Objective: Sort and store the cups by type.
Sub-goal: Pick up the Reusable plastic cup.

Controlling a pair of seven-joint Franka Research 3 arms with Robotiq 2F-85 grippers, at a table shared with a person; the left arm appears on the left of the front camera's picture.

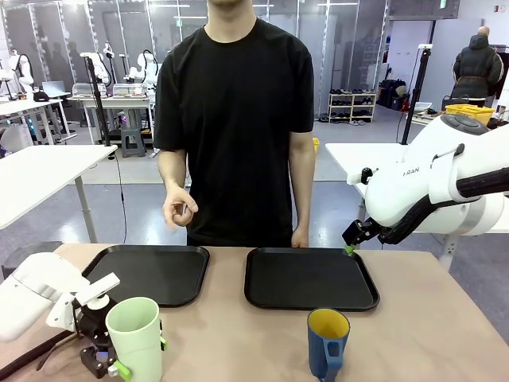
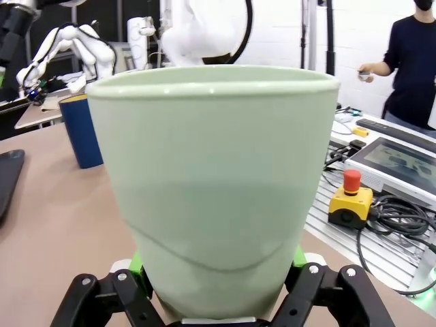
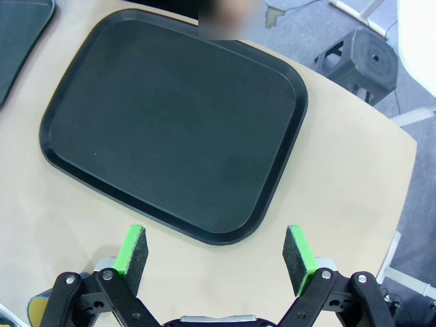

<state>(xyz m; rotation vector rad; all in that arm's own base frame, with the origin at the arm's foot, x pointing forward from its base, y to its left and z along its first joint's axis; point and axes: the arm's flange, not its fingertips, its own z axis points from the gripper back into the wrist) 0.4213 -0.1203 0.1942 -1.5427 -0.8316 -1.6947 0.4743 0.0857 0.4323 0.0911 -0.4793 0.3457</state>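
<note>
1. We start with the bench (image 1: 429, 318), a pale wood-toned top that carries everything below.
2. A person (image 1: 235, 119) in a black T-shirt stands at its far side. One hand (image 1: 180, 208) is raised with the fingers curled, and the other hangs low behind the trays.
3. The white right arm (image 1: 433, 183) reaches in from the right, well above the bench. The left arm (image 1: 36, 294) lies low at the near left corner.
4. Two black trays sit side by side at the far half of the bench. We see nothing on either the left tray (image 1: 151, 274) or the right tray (image 1: 310, 278).
5. The pale green tumbler (image 1: 135, 334) is upright at the near left, in front of the left tray.
6. The dark blue mug (image 1: 328, 342), yellow inside, stands upright on the bench just in front of the right tray. Its handle is turned to the near side, and it is well apart from the tumbler.
7. The left tool (image 2: 216, 272) pinches the tumbler low on its wall, with a green pad pressed against each side.
8. The right tool (image 3: 216, 257) hangs above the right tray's edge with its jaws spread wide, holding nothing.
</note>
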